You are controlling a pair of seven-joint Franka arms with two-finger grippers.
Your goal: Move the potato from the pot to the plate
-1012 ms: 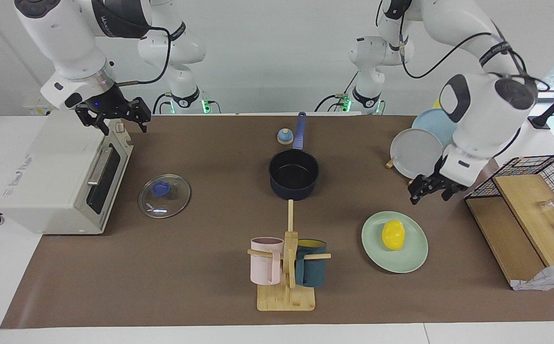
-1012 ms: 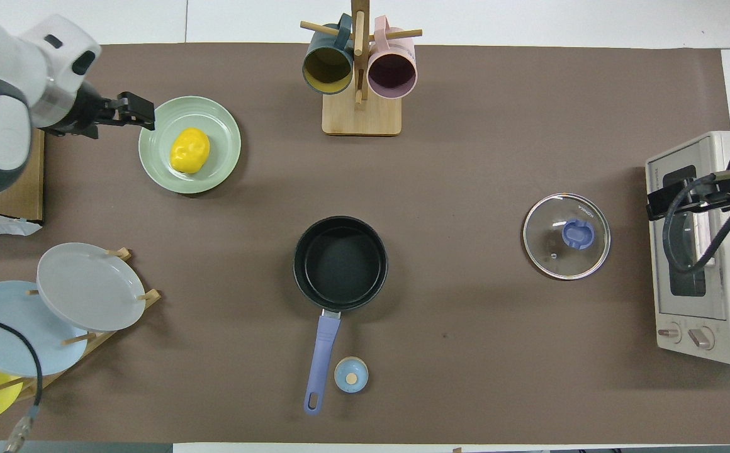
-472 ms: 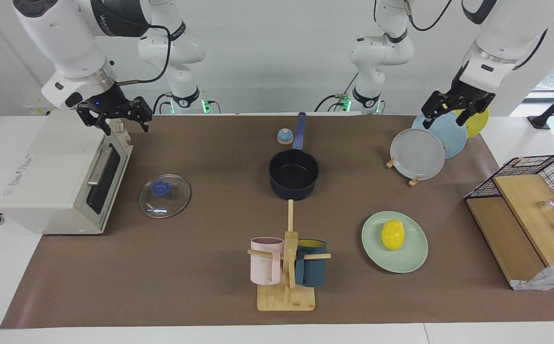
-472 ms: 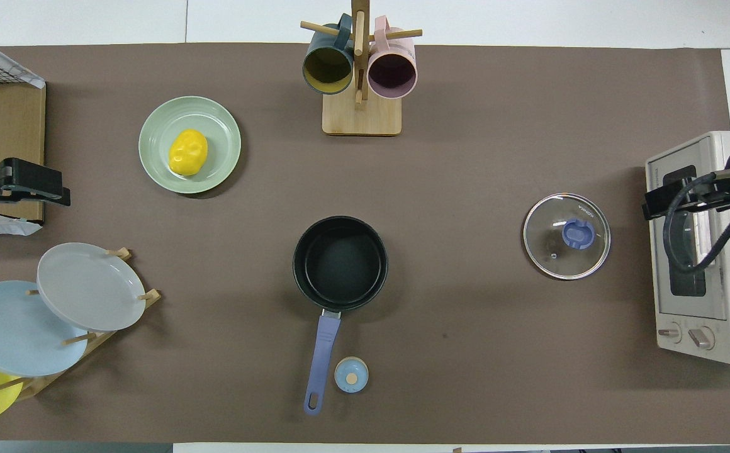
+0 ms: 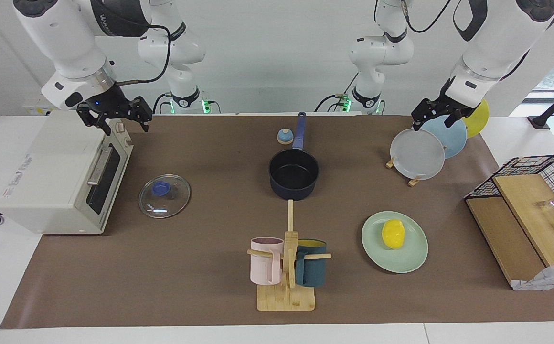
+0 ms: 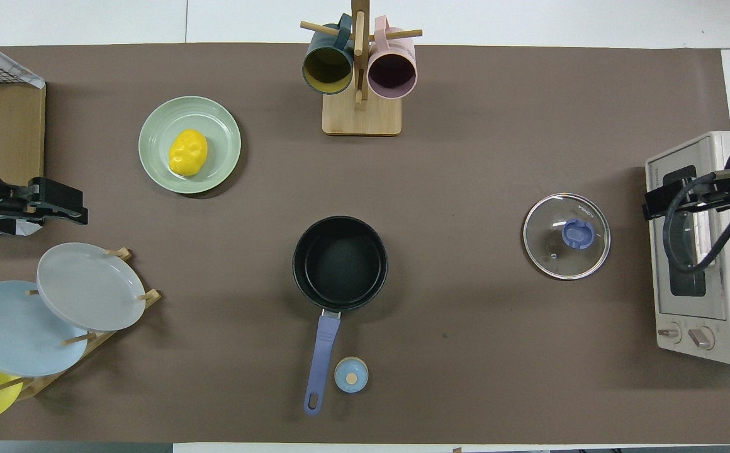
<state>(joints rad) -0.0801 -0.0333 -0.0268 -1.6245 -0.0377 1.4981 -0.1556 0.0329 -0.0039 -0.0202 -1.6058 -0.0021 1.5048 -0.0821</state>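
Just changed: a second ago my left gripper (image 5: 435, 116) hung low just beside the plate (image 5: 413, 260), by the wire basket (image 5: 551, 167); now it is raised and pulled back, up over the plate rack (image 5: 415, 154) at my own end of the table.
Potato: the potato (image 5: 393, 234) lies on the plate, well apart from my left gripper and below it, farther out on the table. It has not shifted over that second.
Pot: the pot (image 5: 293, 173) is empty, its black inside bare, off to the side of my left gripper toward the middle of the table.
What that means: I judge the transfer done. The potato is out of the pot, resting on the plate, and nothing of mine touches it.
Left hand state: fingers spread apart, holding nothing.
Left arm pose: upper arm high, forearm sloping down to the wrist, fingers pointing down toward the top edge of the grey plate (image 5: 417, 154) in the rack, not touching it as far as I can tell.
Right hand: my right gripper (image 5: 113, 116) waits over the toaster oven (image 5: 57, 174), spread and empty, the glass lid (image 5: 164, 196) below it and farther out.
Next: I would only settle the left arm at rest.
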